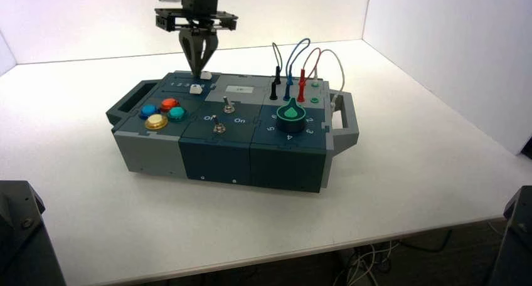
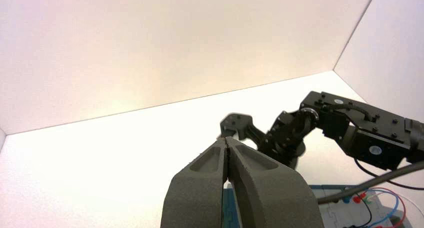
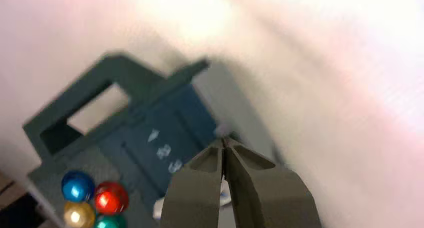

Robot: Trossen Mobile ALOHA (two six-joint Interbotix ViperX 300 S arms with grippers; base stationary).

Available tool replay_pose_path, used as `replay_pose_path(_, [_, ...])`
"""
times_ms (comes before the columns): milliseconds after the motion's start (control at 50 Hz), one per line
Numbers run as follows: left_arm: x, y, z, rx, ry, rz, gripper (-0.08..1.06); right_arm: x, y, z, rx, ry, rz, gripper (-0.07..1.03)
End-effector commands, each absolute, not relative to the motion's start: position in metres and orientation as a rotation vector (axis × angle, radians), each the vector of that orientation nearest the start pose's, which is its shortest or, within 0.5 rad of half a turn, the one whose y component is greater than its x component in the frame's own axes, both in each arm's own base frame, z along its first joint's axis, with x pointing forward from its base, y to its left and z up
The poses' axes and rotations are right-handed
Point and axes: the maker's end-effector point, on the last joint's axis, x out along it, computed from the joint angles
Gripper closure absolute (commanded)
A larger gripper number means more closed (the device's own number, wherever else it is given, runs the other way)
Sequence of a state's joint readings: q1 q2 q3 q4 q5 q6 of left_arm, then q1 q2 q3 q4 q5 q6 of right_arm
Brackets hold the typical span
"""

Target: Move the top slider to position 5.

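1. the box stands on a white table, turned slightly, with a handle at each end.
2. only one gripper shows in the high view, over the box's far left corner. the right wrist view looks down at the four round buttons and the slider panel, so this is the right gripper. its tips point down at the far edge of the slider panel.
3. right gripper jaws — pressed together, with nothing between them; the right wrist view shows the two fingers meeting at the tip.
4. the top slider, a small white knob, sits at the right end of its track on the far left section of the box, just beside the right gripper's tips. whether they touch cannot be told.
5. a row of white digits runs along the track; the last, position 5, lies just in front of the top slider.
6. a second white knob sits on the track nearer the front.
7. the left gripper — jaws closed flat against each other, holding nothing — is raised. its wrist view looks across the table at the right arm, with a corner of the box and its wires low in that picture.
8. blue, red, yellow and teal buttons sit on the left section, in front of the sliders.
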State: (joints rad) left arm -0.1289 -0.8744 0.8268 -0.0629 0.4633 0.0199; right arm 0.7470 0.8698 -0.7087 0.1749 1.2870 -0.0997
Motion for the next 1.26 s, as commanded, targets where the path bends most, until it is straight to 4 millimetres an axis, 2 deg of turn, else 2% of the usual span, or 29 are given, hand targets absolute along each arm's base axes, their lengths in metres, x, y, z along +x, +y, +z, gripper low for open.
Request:
replay_pose_path(20, [0.27,-0.038,0.324,-0.013,0.377,-0.14,1.01,0.446,0.428,0.126,-0.396,1.21,0.803,0.98])
replay_pose_path(180, [0.271,-0.036,0.324,-0.009,0.377,-0.135,1.01,0.467,0.431,0.156,-0.366,1.131,0.803,0.98])
replay_pose_path(320, [0.27,-0.036,0.323,0.008,0.379,-0.138,1.01,0.476,0.42,0.178,-0.35,1.101,0.79,0.98])
replay_pose_path(340, [0.27,-0.036,0.324,0.006,0.379,-0.138,1.01,0.476,0.42,0.178,-0.35,1.101,0.79,0.98])
replay_pose_path(440, [0.268,-0.035,0.324,0.008,0.38,-0.138,1.01,0.479,0.416,0.209,-0.345,1.052,0.794,0.98])
replay_pose_path(620, [0.265,-0.036,0.322,0.008,0.383,-0.139,1.01,0.481,0.419,0.254,-0.322,0.944,0.811,0.98])
replay_pose_path(640, [0.265,-0.036,0.322,0.008,0.383,-0.139,1.01,0.481,0.421,0.263,-0.316,0.916,0.815,0.98])
replay_pose_path(800, [0.263,-0.035,0.321,0.01,0.382,-0.139,1.01,0.48,0.426,0.29,-0.298,0.832,0.83,0.98])
replay_pose_path(1020, [0.257,-0.035,0.312,0.011,0.409,-0.14,1.01,0.478,0.436,0.311,-0.259,0.733,0.843,0.98])
replay_pose_path(1140, [0.255,-0.034,0.305,0.012,0.437,-0.139,1.01,0.481,0.439,0.304,-0.242,0.73,0.84,0.98])
replay_pose_path(1260, [0.255,-0.034,0.304,0.013,0.44,-0.14,1.01,0.483,0.441,0.287,-0.248,0.76,0.839,0.98])
